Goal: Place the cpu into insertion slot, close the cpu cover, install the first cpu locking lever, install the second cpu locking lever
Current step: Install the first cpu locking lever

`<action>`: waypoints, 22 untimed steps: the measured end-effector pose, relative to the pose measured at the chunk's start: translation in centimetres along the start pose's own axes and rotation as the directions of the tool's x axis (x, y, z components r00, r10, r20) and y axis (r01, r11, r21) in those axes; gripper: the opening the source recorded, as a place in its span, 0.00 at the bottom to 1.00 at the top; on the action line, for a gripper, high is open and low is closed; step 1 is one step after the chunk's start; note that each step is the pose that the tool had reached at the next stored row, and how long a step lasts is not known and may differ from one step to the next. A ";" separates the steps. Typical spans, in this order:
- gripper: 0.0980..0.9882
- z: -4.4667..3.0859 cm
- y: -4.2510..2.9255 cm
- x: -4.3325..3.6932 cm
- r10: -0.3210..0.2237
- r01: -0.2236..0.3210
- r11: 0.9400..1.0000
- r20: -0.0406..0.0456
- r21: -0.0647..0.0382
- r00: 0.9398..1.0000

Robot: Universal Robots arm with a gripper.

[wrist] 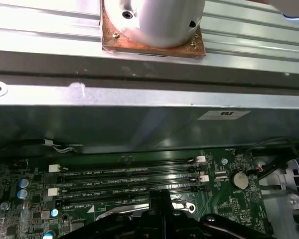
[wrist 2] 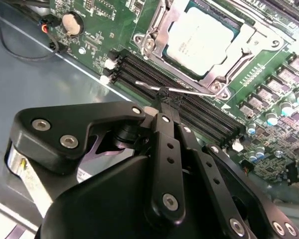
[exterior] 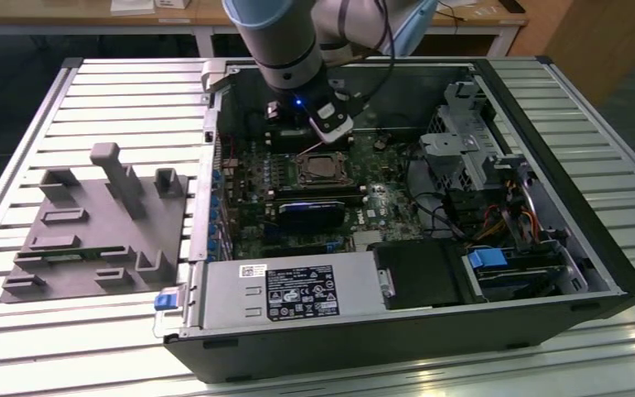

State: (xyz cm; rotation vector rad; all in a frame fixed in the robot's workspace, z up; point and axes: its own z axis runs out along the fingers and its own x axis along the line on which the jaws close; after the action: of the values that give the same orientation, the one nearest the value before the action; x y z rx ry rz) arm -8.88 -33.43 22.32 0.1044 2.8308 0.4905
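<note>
Black linkage of the gripper (wrist 2: 162, 94) tapers to fingers pressed together, their tips meeting a thin silver locking lever (wrist 2: 194, 91) that runs along the edge of the memory slots (wrist 2: 134, 67). Just beyond the tips the cpu (wrist 2: 202, 37) lies flat on the board. Its pale silver-grey top shows through the window of the cpu cover (wrist 2: 209, 74), which is closed around it.

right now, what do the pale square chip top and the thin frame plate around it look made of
Pale silver-grey square cpu: likely metal, matte top, soft even sheen. Thin silver cpu cover: likely stamped steel, brighter glints on edges.
</note>
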 end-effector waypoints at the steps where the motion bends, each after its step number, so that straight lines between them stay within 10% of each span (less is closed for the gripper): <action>1: 0.00 0.15 -0.05 0.02 0.000 0.000 1.000 0.000 0.000 1.000; 22: 0.00 1.34 0.04 -0.33 0.001 -0.001 1.000 0.000 -0.001 1.000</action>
State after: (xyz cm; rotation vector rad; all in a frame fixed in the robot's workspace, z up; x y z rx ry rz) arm -8.19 -32.99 21.20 0.1063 2.8303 0.4917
